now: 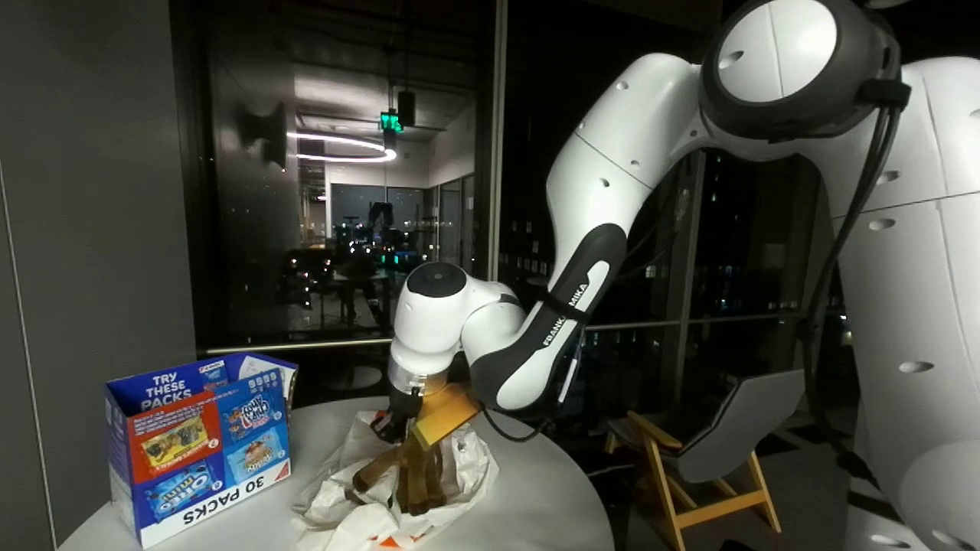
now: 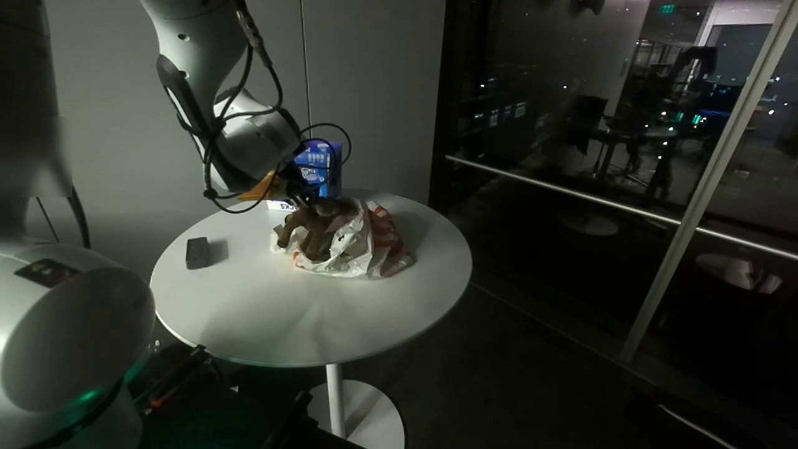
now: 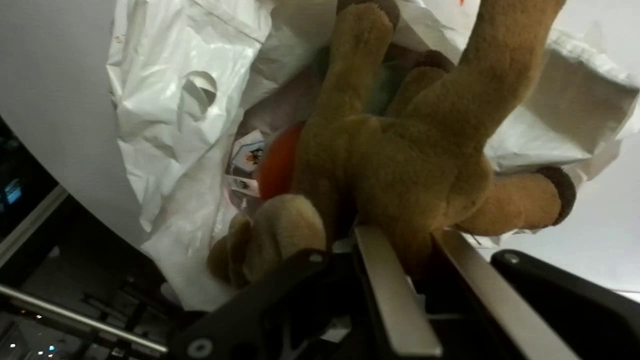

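A brown plush animal with dark hooves (image 3: 410, 165) fills the middle of the wrist view, its legs pointing away from me. My gripper (image 3: 406, 232) is shut on a narrow part of it, the soft fabric pinched between both metal fingers (image 3: 397, 295). Around and beneath the toy spreads a crumpled white plastic bag (image 3: 165, 125). Inside the bag, a red rounded object (image 3: 282, 162) and a small printed box (image 3: 248, 155) show beside the toy. In both exterior views the plush (image 1: 419, 482) (image 2: 318, 231) is at the bag's opening; whether it rests on the bag is unclear.
A blue snack carton (image 1: 199, 444) stands upright on the round white table (image 2: 312, 318), beside the bag. A dark block (image 2: 197, 252) lies near the table edge on the robot's side. An orange piece (image 1: 445, 413) sits at the wrist. Beyond the table is a chair (image 1: 720, 444).
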Tool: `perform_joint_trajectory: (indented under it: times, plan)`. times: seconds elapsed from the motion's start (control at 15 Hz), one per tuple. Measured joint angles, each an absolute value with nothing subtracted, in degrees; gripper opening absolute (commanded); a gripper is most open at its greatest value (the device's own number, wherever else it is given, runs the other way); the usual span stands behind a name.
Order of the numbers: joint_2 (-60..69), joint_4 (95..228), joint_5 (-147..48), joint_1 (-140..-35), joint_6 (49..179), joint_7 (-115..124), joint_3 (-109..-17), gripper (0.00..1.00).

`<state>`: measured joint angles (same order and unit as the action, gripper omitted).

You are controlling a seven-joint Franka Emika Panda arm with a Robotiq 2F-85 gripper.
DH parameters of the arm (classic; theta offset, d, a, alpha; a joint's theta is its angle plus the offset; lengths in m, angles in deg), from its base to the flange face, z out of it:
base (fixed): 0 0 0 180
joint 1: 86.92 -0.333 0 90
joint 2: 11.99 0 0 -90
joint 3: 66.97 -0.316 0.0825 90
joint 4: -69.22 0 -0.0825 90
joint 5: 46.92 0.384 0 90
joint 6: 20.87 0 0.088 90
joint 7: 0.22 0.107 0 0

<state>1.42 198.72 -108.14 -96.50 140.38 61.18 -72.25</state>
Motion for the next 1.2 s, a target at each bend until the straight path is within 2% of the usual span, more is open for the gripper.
perform_joint_trajectory:
  times: [0.33,0.73,0.93,1.2]
  plan:
    - [0.9,201.4,-106.5,-99.0,140.2,61.9,-76.2,0.18]
    - [-3.5,205.6,-106.1,-104.1,128.3,72.3,-78.5,0.18]
    - [-4.9,206.9,-103.3,-104.3,126.6,72.9,-78.8,0.16]
    - [-6.1,207.3,-100.3,-103.8,124.0,73.8,-78.7,0.18]
